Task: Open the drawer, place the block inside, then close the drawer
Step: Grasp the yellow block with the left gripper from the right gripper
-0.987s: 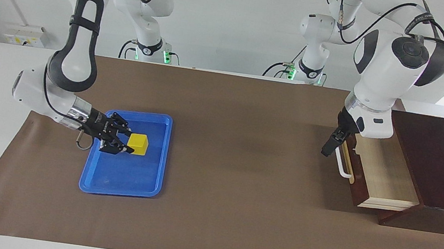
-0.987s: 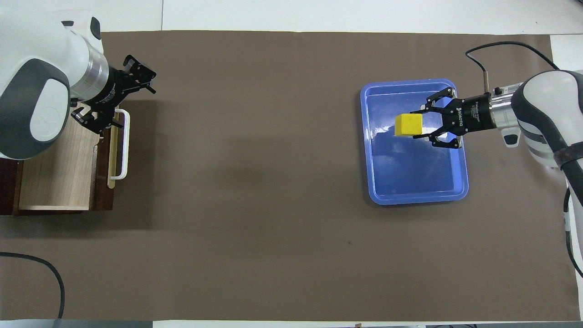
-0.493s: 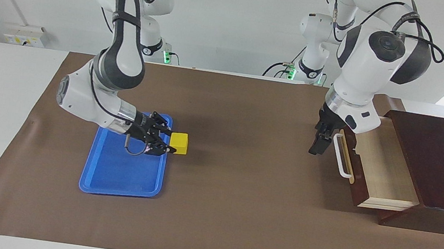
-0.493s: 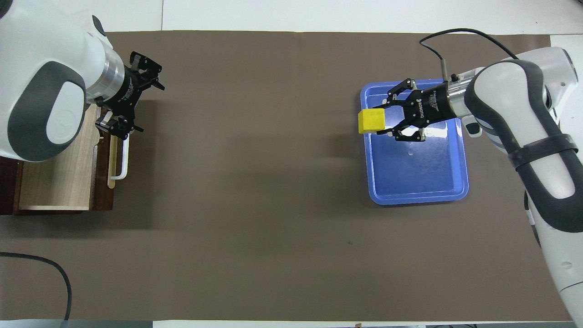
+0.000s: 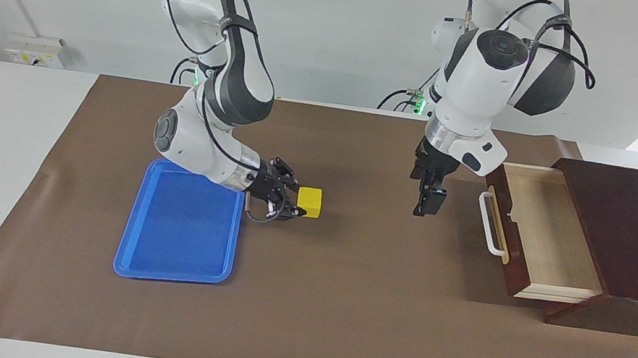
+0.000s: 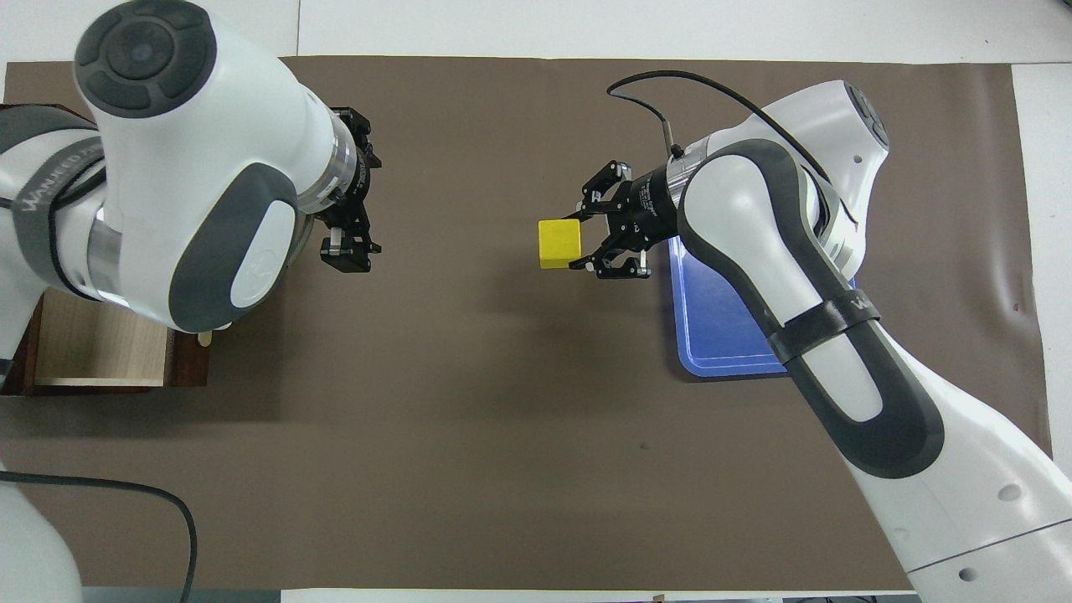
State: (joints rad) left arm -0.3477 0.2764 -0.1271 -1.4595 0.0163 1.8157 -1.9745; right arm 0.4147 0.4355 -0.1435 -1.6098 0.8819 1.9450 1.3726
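My right gripper (image 5: 298,200) is shut on the yellow block (image 5: 310,202) and holds it well above the brown mat, beside the blue tray's edge on the side of the left arm's end; both show in the overhead view, the gripper (image 6: 579,240) and the block (image 6: 559,244). The dark wooden drawer (image 5: 548,236) stands pulled open from its box (image 5: 636,230), its pale inside bare and its white handle (image 5: 490,224) free. My left gripper (image 5: 428,204) hangs open and empty over the mat, apart from the handle, toward the table's middle; it also shows in the overhead view (image 6: 373,205).
The flat blue tray (image 5: 181,228) lies on the mat at the right arm's end with nothing in it; it is partly hidden under the right arm in the overhead view (image 6: 720,327). The brown mat (image 5: 338,306) covers most of the table.
My right gripper carried the block out of the blue tray and over the mat toward the drawer. My left gripper moved away from the drawer handle toward the middle.
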